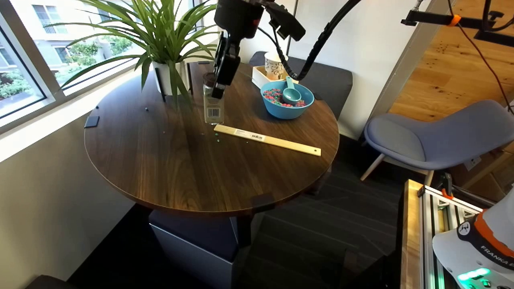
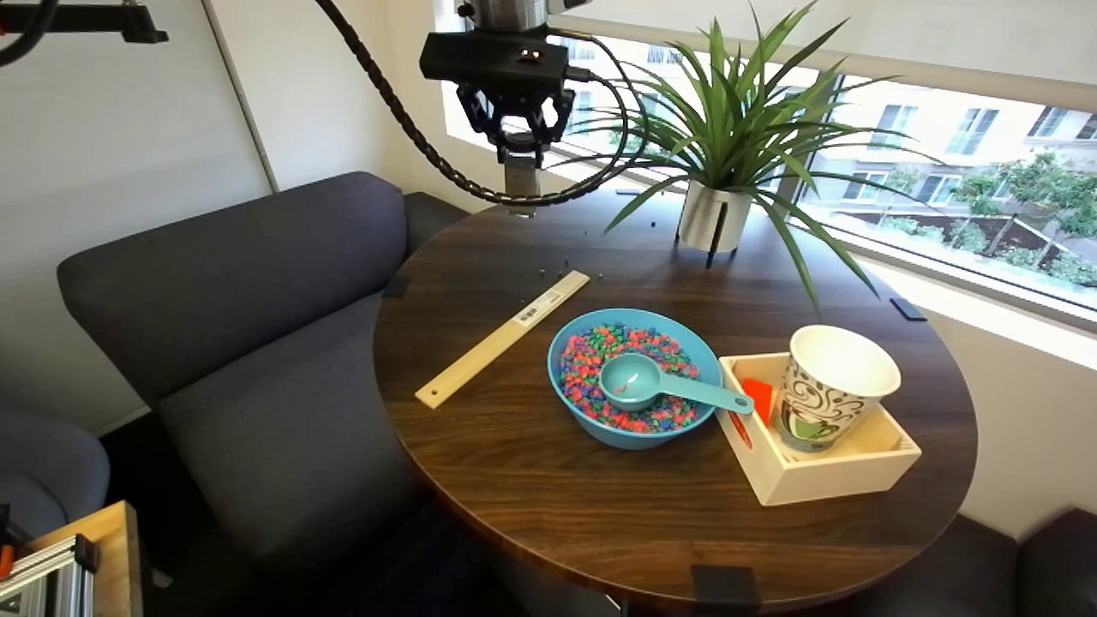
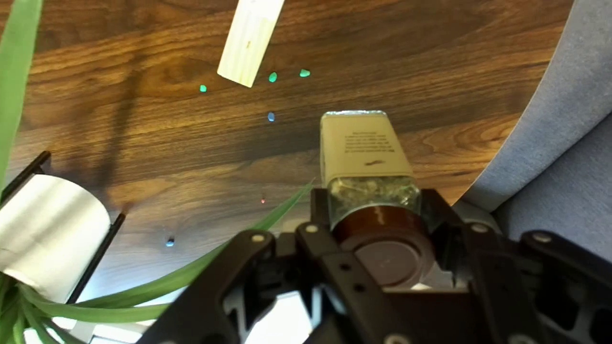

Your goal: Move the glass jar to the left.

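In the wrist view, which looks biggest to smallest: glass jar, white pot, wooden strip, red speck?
1. Glass jar and white pot: order unsure; jar nearer, pot cropped.
2. Wooden strip, also cropped.
3. Red speck.

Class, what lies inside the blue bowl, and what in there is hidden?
The blue bowl holds pink, blue and green granules, with a turquoise measuring scoop resting on them, its handle jutting out. The bowl's floor is covered, as is whatever lies beneath the scoop.
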Motion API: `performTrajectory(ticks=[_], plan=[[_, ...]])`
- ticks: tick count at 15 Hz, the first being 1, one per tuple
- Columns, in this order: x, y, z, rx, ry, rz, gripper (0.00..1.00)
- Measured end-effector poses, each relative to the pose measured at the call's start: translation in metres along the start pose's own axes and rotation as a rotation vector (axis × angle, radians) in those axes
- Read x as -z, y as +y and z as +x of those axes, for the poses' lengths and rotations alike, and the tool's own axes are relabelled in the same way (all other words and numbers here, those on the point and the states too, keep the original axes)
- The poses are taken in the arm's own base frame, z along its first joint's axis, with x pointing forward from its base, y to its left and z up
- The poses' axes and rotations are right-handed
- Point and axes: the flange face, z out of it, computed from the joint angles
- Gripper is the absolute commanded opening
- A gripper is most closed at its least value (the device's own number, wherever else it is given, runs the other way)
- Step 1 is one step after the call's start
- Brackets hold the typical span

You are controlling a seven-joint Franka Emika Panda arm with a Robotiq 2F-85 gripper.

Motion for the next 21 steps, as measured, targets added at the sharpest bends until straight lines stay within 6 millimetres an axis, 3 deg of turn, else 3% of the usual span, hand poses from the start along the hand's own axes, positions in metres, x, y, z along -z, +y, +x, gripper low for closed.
performTrajectory(ticks=[7,14,21], plan=[[-0.041,-0.04,0.04,0.108,-0.061,0.031,0.25],[-0.082,-0.037,0.056,0.12,-0.055,0.072,0.25],[-0.099,-0.033,0.066,0.129,-0.016,0.099,0.25]])
